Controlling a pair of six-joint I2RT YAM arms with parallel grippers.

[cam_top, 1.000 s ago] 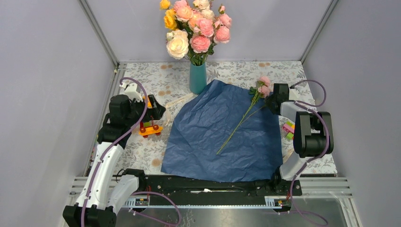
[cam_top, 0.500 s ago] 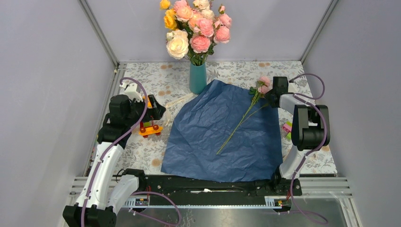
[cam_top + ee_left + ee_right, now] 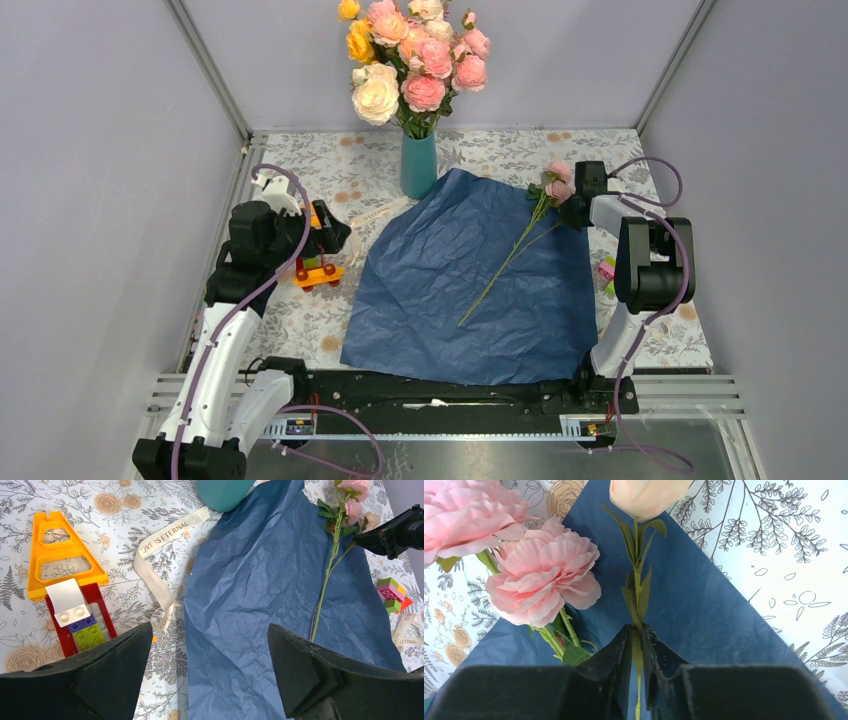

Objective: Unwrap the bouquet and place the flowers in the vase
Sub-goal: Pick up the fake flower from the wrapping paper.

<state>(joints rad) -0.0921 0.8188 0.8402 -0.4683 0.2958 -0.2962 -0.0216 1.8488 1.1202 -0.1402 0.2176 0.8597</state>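
**Flowers**: lying loose on the opened wrapping, heads right at the right gripper, long stems trailing away from it toward the near middle of the sheet. The right gripper's jaws are pinched together on one thin green leafy stem. That stem's peach bud sits straight ahead of the tips. Two pink roses lie just to the left of the jaws in the wrist view.

**Blue paper**: crinkled, dark side up, spread flat. Its far right corner lies under the right gripper. Its left edge lies just ahead of and below the left gripper.

**Left gripper**: jaws spread wide with nothing between them, hovering over the patterned cloth and the paper's left edge.

**Large rose bunch**: yellow, cream and pink, standing in the vase, well apart from both grippers.

**Vase**: teal, upright, touching or just beside the paper's far corner. It is ahead of the left gripper and well to the left of the right gripper.

**Toy**: yellow frame on a red base carrying small bricks, just left of the left gripper's left finger.

**Ribbon**: cream with printed lettering, curling on the cloth ahead of the left gripper, between toy and paper.

**Small bricks**: a coloured cluster on the cloth beside the right arm, behind its gripper.
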